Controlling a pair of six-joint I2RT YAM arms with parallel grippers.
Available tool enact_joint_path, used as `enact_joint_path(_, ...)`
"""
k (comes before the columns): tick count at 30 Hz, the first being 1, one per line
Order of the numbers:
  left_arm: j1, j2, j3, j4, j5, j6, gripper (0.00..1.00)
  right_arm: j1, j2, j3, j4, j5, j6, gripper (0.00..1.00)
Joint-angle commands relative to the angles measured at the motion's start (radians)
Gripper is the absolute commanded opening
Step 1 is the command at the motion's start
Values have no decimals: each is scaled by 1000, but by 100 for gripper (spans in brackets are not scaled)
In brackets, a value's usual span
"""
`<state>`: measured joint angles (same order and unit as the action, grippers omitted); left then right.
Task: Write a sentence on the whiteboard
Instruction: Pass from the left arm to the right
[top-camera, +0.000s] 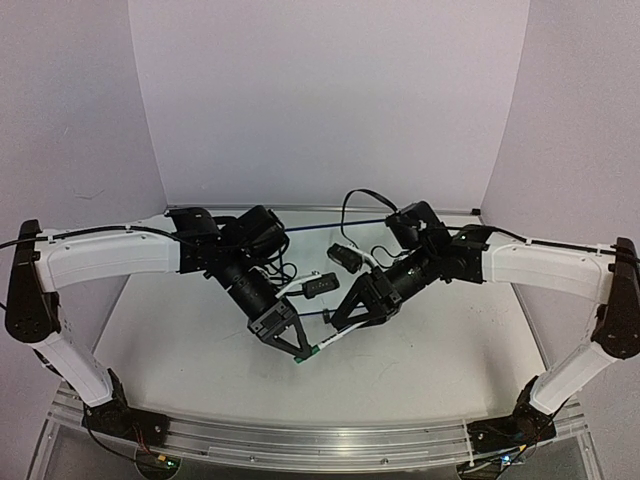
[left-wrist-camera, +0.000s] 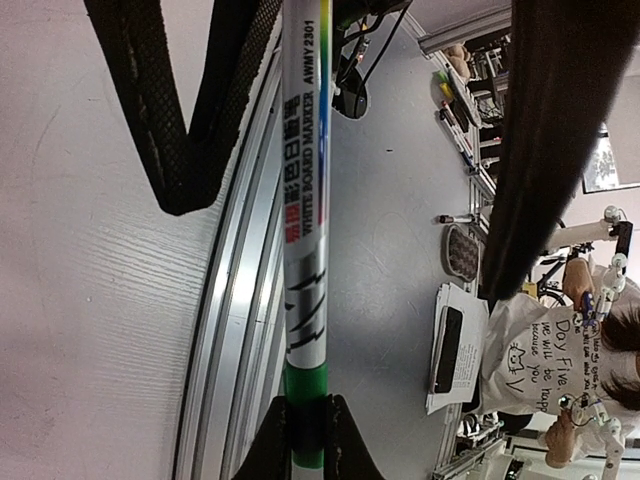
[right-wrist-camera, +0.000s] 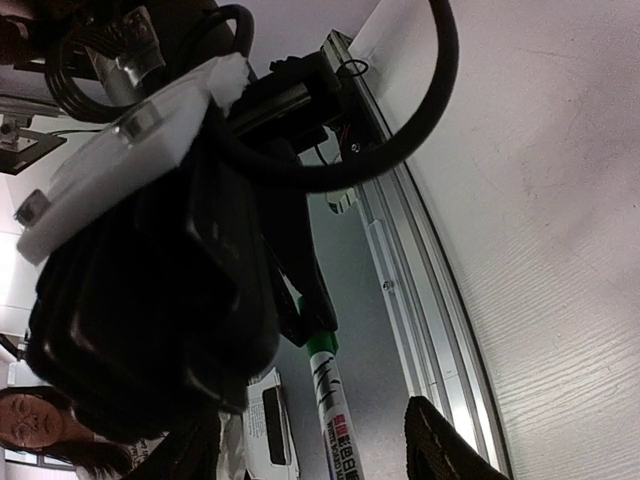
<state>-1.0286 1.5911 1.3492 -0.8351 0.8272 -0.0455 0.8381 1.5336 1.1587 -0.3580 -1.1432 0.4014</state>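
Observation:
A whiteboard marker (top-camera: 330, 340) hangs in the air between my two arms, over the middle of the table. Its barrel (left-wrist-camera: 305, 200) is silver-white with printing and ends in a green band (left-wrist-camera: 304, 395). My left gripper (left-wrist-camera: 307, 440) is shut on that green end. My right gripper (top-camera: 352, 318) straddles the barrel, open. Its black fingers (left-wrist-camera: 175, 130) stand on either side with gaps to the barrel. In the right wrist view the marker (right-wrist-camera: 335, 420) runs down between my fingertips (right-wrist-camera: 445, 450). Of the whiteboard, the white surface between blue edges shows, partly behind the arms. The sentence is out of view.
Small black devices (top-camera: 320, 287) and looping cables (top-camera: 360, 200) are mounted on the arms behind the grippers. An aluminium rail (top-camera: 320, 435) runs along the near edge. White walls close the back and sides. Beyond the table, a paper stack with a phone (left-wrist-camera: 450, 350).

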Motion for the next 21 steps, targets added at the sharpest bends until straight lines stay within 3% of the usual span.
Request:
enact_joint_path(1, -2, -2, 57, -16, 14, 41, 0, 17, 10, 26, 24, -32, -12, 57)
enact_joint_path(14, -2, 12, 65, -19, 9, 44, 0, 44, 7, 20, 25, -49, -10, 53)
enact_joint_path(21, -1, 17, 63, -23, 8, 75, 0, 55, 8, 19, 22, -50, -11, 46)
